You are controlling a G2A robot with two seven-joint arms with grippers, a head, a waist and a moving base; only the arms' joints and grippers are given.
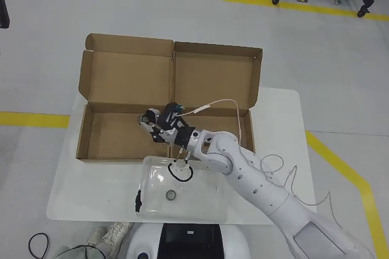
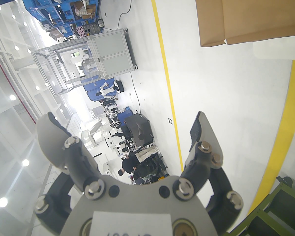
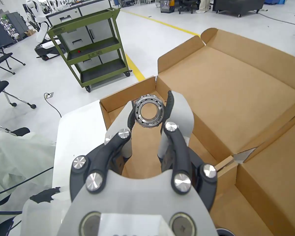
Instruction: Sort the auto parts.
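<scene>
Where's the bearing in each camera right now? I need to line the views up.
Top view: bearing in the right gripper, above the cardboard box's near-left compartment.
Right wrist view: bearing mid-picture, clamped in the right gripper, cardboard box behind.
Left wrist view: camera faces the floor, away from it.
Shared landmark: the cardboard box.

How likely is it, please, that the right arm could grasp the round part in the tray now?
Probably not yet: the right gripper is shut on a bearing, though the round part lies exposed nearby.
</scene>
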